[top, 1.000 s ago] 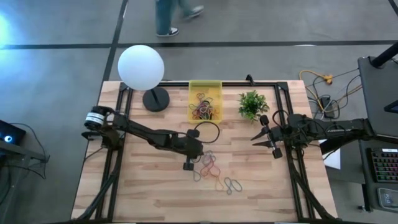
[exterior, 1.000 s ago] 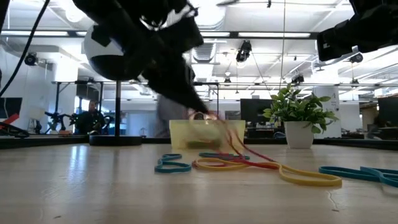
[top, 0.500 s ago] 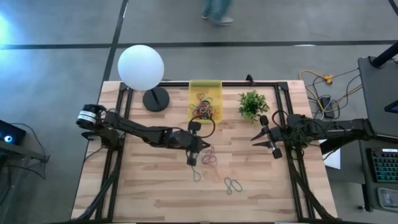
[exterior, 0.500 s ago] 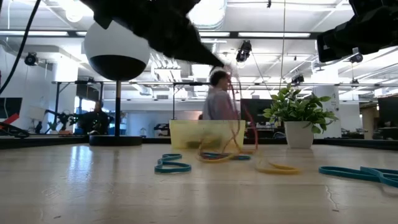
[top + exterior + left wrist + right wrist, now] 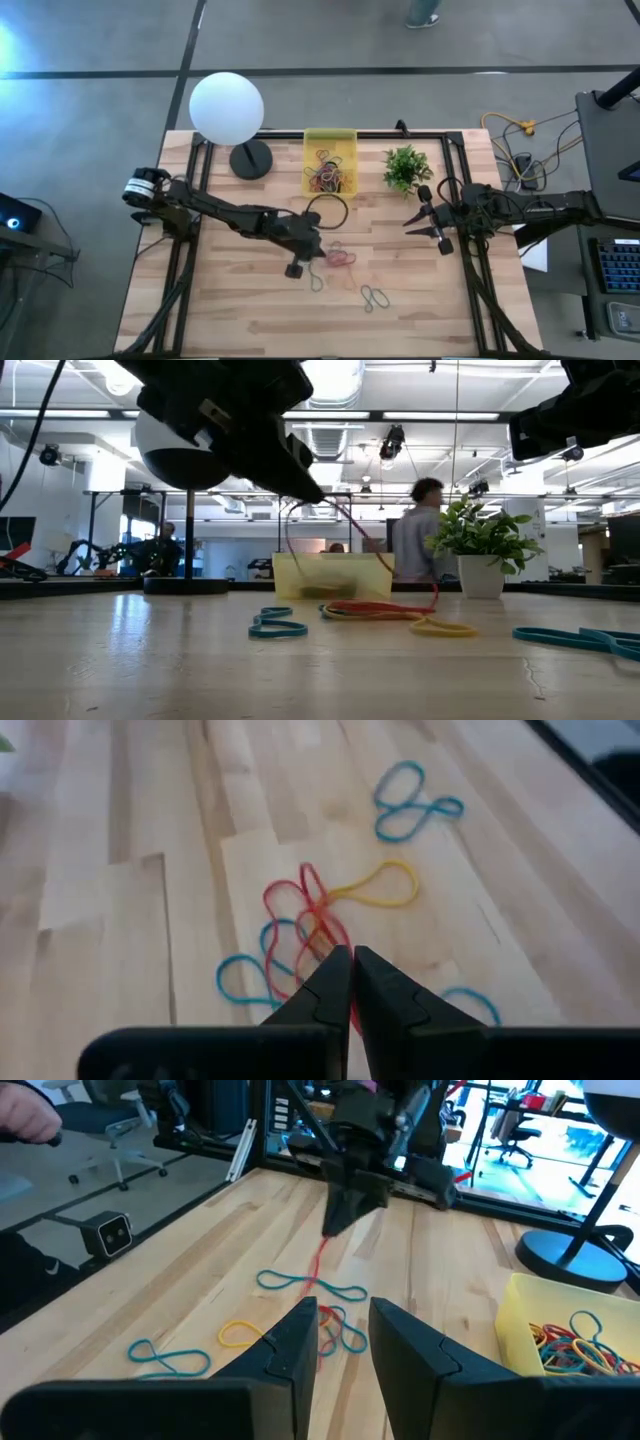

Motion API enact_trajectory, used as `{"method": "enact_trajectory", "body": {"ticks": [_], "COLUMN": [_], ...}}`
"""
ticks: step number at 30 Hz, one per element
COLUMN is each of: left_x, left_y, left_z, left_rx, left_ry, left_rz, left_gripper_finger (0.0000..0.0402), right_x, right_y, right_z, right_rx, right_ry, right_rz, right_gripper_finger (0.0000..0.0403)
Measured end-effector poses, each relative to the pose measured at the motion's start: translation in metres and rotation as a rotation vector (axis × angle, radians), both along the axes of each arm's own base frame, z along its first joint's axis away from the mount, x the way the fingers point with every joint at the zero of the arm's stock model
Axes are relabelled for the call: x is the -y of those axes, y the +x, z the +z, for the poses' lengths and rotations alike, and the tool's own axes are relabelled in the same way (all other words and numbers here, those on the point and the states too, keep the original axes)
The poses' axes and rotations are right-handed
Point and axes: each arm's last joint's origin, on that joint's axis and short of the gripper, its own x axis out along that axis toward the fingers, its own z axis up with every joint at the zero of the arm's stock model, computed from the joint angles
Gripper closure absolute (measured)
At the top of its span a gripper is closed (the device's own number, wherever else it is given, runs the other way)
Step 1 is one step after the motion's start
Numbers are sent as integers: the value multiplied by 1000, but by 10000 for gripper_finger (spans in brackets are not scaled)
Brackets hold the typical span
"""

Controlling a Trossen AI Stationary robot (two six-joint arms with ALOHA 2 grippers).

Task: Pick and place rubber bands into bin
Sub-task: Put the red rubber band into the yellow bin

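While the left hand (image 5: pixel 352 960) pinches red rubber bands (image 5: pixel 310 915), a person (image 5: pixel 415 540) crosses behind the wooden table (image 5: pixel 230 310).

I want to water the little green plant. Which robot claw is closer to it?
The right claw is closer, just beside the plant. The left claw is farther, mid-table, shut on a red rubber band.

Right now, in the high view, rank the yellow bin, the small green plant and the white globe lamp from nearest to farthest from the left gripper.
Measured from the left gripper, shut on a red rubber band at mid-table:
1. Yellow bin, at the far edge, slightly to the gripper's right.
2. Small green plant, farther right, beside the bin.
3. White globe lamp, at the far left corner.
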Motion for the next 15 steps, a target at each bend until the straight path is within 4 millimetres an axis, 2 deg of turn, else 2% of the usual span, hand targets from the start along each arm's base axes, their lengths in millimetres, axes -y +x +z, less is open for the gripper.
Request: {"method": "enact_trajectory", "body": {"ticks": [8, 12, 15], "left_x": [-2, -8, -8], "left_y": [-1, -5, -4], "left_z": [-3, -10, -9], "left_rx": [-6, -60, -38], "left_ry": [26, 139, 220], "left_rz": [69, 185, 238], "left_gripper_finger": [402, 401, 402], "right_x": [0, 0, 0], "right_y": [0, 0, 0], "right_z": [1, 1, 1], "right_rx": [5, 5, 4], "right_ry": [6, 6, 8], "right_rz": [-1, -1, -1], "right_gripper_finger": [321, 321, 321]}}
